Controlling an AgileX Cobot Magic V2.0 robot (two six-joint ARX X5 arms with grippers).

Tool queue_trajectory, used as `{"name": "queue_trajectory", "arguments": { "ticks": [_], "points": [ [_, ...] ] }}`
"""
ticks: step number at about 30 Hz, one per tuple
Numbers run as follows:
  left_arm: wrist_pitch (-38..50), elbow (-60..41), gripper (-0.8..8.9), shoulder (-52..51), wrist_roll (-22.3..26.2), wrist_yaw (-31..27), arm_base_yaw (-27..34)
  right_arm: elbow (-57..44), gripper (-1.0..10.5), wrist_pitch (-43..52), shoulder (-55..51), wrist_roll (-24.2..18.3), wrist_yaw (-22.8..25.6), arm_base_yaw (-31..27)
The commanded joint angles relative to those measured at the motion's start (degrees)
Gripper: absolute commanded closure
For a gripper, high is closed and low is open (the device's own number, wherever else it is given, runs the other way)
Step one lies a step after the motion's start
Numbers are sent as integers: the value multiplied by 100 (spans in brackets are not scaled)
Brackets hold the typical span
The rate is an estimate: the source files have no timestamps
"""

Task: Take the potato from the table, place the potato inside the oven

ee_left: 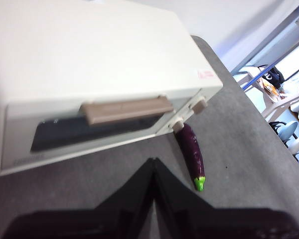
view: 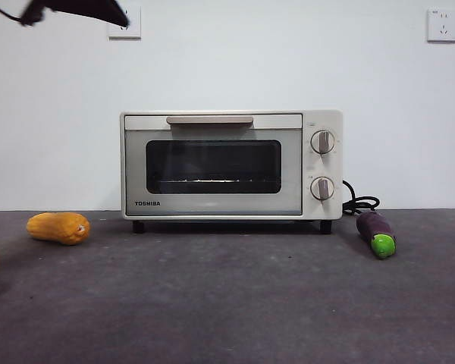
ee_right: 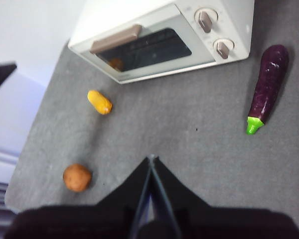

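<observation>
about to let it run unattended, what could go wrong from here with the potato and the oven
1. The oven door is shut, handle up, so it probably must be opened before the potato can go in.
2. The potato is round and lies near the table edge; a poor grasp could roll it off.
3. The corn cob lies between potato and oven, so a low carry could knock it. Both the left gripper and right gripper are shut and hold nothing.
</observation>
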Motion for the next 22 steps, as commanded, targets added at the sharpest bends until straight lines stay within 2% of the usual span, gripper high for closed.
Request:
{"name": "queue_trajectory", "arguments": {
  "ticks": [1,10,22],
  "points": [
    [-201,612,819,577,197,22,-118,271,947,-208,203,-284,-20,85],
    [-509,1958,819,2057,295,-22,-339,669,947,-470,476,-278,28,343],
    [-107,2190,819,2881,295,-116,-433,706,946,-723,479,-280,44,553]
  ]
}}
